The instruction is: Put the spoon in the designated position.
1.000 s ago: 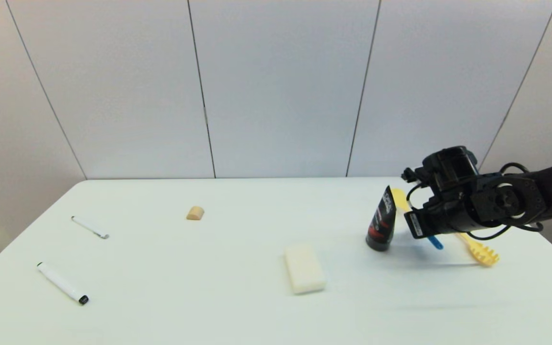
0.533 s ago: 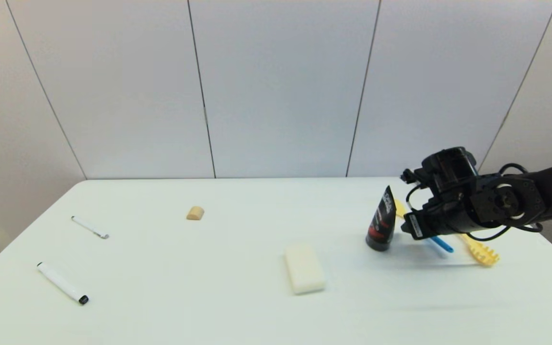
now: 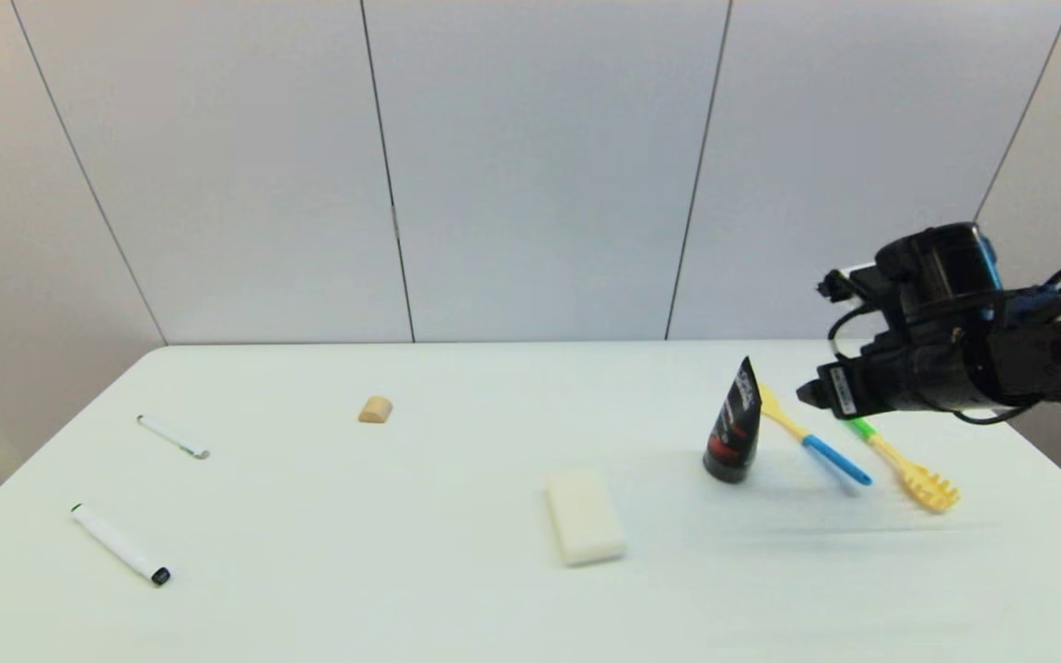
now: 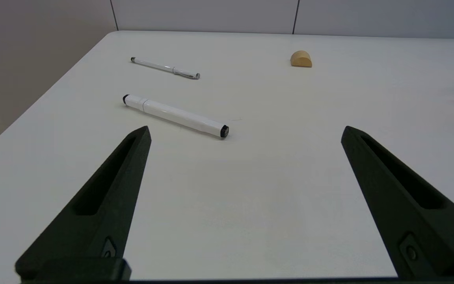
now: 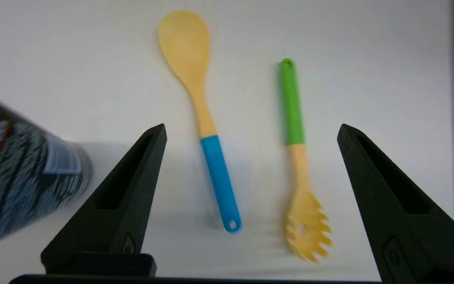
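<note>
While the black tube's [image 3: 734, 433] print is unreadable, the spoon [image 5: 202, 108] lies on the worktop [image 3: 402, 552] beneath the right pincer [image 5: 250, 130], fingers apart, clear of it

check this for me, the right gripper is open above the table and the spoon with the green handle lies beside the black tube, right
Not quite. The spoon has a blue handle; green belongs to the pasta fork next to it, as the right wrist view shows. The right gripper is open above the table, and the spoon lies beside the black tube.
</note>
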Controlling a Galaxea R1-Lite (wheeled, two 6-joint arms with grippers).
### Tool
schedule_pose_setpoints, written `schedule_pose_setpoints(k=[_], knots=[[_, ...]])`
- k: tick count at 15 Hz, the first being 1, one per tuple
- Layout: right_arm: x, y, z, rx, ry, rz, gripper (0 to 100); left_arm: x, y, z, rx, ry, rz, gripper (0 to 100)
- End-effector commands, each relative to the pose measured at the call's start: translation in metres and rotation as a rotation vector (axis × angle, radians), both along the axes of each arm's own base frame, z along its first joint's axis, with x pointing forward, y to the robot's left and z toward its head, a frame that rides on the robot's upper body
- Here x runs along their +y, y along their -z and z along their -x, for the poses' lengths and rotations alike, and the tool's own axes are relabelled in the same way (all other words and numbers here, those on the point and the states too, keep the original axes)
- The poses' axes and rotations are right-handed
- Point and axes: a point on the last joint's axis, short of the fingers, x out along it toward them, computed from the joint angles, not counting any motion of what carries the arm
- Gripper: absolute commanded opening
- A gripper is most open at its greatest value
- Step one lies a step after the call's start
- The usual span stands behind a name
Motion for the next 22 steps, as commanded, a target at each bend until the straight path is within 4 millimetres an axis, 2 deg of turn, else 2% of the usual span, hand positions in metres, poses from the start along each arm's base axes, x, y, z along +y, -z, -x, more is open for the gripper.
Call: schedule_pose_setpoints(k=[1,3,5,7,8,10,12,14,17,19,22], knots=[[-0.017,-0.083,0.101,-0.189,0.016,-0.038,100,0.000,0.000,0.000,0.001,0.000,0.000,100],[-0.025,-0.094,0.159,-0.311,0.006,-0.067,100,0.000,0.000,0.000,0.001,0.000,0.000,100],[-0.031,-0.091,0.208,-0.393,-0.031,-0.099,100,0.000,0.000,0.000,0.001,0.000,0.000,100],[-0.037,-0.057,0.254,-0.422,-0.082,-0.126,100,0.000,0.000,0.000,0.001,0.000,0.000,100],[-0.040,-0.028,0.275,-0.414,-0.084,-0.128,100,0.000,0.000,0.000,0.001,0.000,0.000,100],[-0.044,0.017,0.302,-0.415,-0.060,-0.133,100,0.000,0.000,0.000,0.001,0.000,0.000,100],[-0.042,0.047,0.319,-0.448,-0.102,-0.173,100,0.000,0.000,0.000,0.001,0.000,0.000,100],[-0.041,0.067,0.331,-0.508,-0.147,-0.182,100,0.000,0.000,0.000,0.001,0.000,0.000,100],[-0.041,0.089,0.338,-0.548,-0.174,-0.121,100,0.000,0.000,0.000,0.001,0.000,0.000,100],[-0.041,0.096,0.342,-0.587,-0.166,-0.127,100,0.000,0.000,0.000,0.003,0.000,0.000,100],[-0.041,0.099,0.337,-0.637,-0.138,-0.195,100,0.000,0.000,0.000,0.001,0.000,0.000,100]])
